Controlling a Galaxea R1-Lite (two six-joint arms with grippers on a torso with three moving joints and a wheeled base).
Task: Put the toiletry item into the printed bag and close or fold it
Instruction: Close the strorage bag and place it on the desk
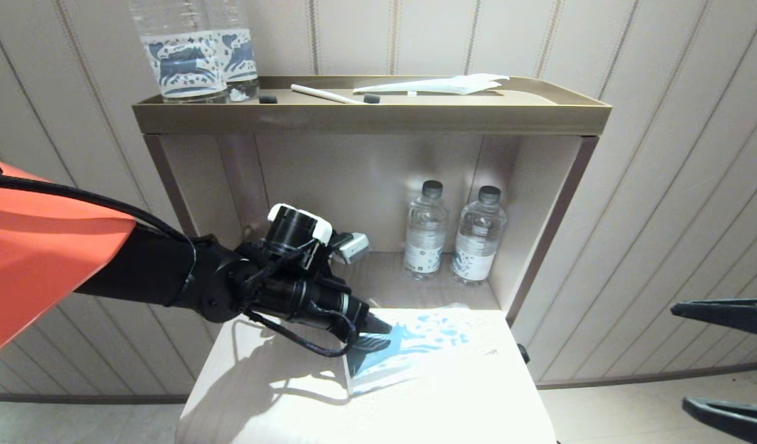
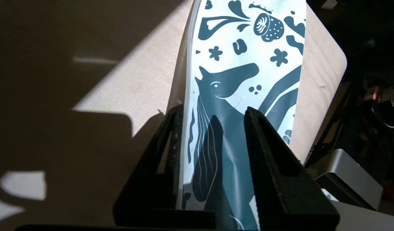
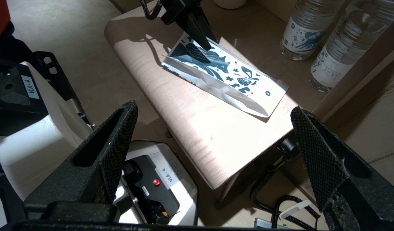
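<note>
The printed bag (image 1: pixel 415 348) lies flat on the pale wooden table (image 1: pixel 279 394), white with a dark blue horse and flowers (image 2: pixel 245 64). It also shows in the right wrist view (image 3: pixel 229 77), where its long near side is lifted a little. My left gripper (image 1: pixel 369 342) is down at the bag's left end. Its fingers stand apart over the horse print (image 2: pixel 213 110) and grip nothing. Off the table's right side, my right gripper (image 1: pixel 677 356) hangs wide open and empty (image 3: pixel 213 108). The toiletry item is hidden; I cannot tell whether it is inside the bag.
Two water bottles (image 1: pixel 425 231) (image 1: pixel 479 237) stand in the open shelf behind the bag. The gold tray on top (image 1: pixel 372 114) holds two more bottles (image 1: pixel 187 49), a white stick (image 1: pixel 322 94) and a white wrapper (image 1: pixel 440 85). The robot's base (image 3: pixel 152 179) sits below the table's front edge.
</note>
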